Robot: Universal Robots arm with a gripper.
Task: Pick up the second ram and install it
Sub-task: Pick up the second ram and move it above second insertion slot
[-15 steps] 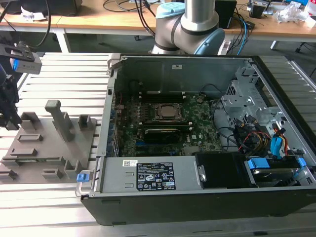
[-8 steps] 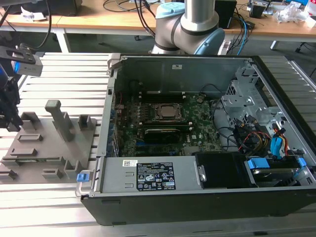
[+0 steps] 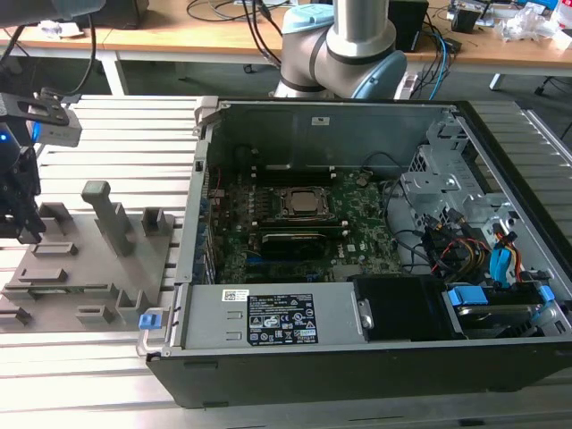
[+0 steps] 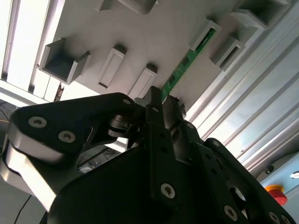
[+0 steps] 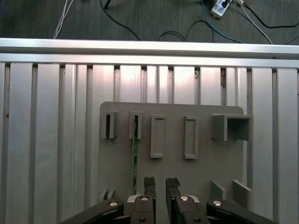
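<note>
Green ram (image 5: 135, 154) is being propped edge-up near tray (image 5: 203, 172) edge for grasping; gripper (image 5: 160, 183), slightly parted, empty, just beside.

The slotted tray (image 3: 89, 259) lay on the slatted table (image 3: 116, 134) at the exterior view's left. The open computer case (image 3: 357, 375) lay just beside it, at the exterior view's right. The motherboard (image 3: 357, 241) sat on the case floor, with the drive cage (image 3: 438, 161) to its right. The arm's base (image 3: 344, 45) stood behind the case. The second ram (image 5: 135, 154) stood in 1 tray slot, and the gripper (image 5: 160, 183) hung over the tray, just beside it.
</note>
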